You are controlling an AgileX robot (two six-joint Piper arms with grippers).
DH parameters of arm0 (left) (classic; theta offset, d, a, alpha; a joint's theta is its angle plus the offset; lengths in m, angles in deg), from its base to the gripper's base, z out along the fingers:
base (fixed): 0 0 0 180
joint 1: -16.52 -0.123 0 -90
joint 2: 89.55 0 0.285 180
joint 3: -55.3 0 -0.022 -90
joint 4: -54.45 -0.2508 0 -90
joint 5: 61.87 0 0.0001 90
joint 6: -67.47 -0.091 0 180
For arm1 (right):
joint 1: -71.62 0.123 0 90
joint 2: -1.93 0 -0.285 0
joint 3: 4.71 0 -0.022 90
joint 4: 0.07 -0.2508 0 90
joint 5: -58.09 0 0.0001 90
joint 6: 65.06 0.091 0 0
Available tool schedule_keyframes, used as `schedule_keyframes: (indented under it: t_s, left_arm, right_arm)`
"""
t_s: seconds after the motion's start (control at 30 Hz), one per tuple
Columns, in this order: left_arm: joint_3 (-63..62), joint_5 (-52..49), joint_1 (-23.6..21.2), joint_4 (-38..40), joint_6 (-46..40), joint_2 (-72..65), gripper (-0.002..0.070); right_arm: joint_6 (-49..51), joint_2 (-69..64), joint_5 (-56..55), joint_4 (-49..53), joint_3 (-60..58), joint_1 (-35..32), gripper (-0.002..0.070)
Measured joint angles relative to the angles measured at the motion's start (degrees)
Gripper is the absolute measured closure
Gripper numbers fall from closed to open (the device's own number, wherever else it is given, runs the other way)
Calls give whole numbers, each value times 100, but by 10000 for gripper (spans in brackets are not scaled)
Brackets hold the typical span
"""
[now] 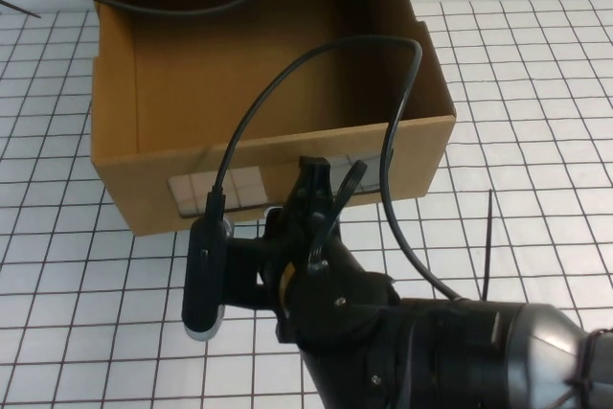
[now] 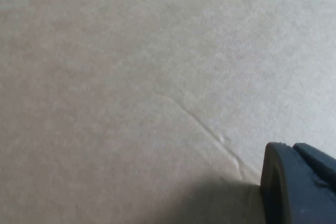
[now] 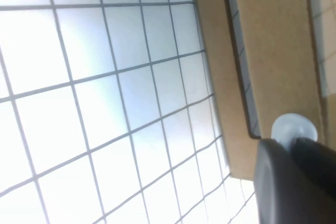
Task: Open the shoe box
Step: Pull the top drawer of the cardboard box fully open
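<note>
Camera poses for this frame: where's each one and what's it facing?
High: raised, robot's side, angled down at open shoe box on grid table; right arm and right gripper by its front wall.
Left wrist: close on bare cardboard; left gripper partly shows.
Right wrist: faces table and box edge; right gripper shows.
Shared: box cardboard, all three.

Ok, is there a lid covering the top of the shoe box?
No, the shoe box is open on top, inner walls showing, with the right pincer at its front wall and the left pincer close to cardboard.
</note>
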Motion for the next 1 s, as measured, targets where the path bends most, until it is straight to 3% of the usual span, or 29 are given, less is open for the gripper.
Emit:
schedule_keyframes:
  t_s: [0.27,0.53,0.63,0.8,1.0]
  left_arm:
    - [-506,-458,0,-174,38,0,677]
    - [-1273,-617,0,-187,210,0,677]
    - [-1363,-631,0,-197,232,88,677]
    - [-1359,-661,39,-597,317,550,677]
    - [-786,-661,111,-1250,318,1576,677]
  right_arm:
    - [8,463,331,-735,0,499,587]
    - [116,1026,994,-772,0,793,587]
    - [447,1284,1205,-477,67,754,631]
    - [675,1789,1218,-463,441,256,681]
    - [258,2317,1279,-1529,1058,-1080,687]
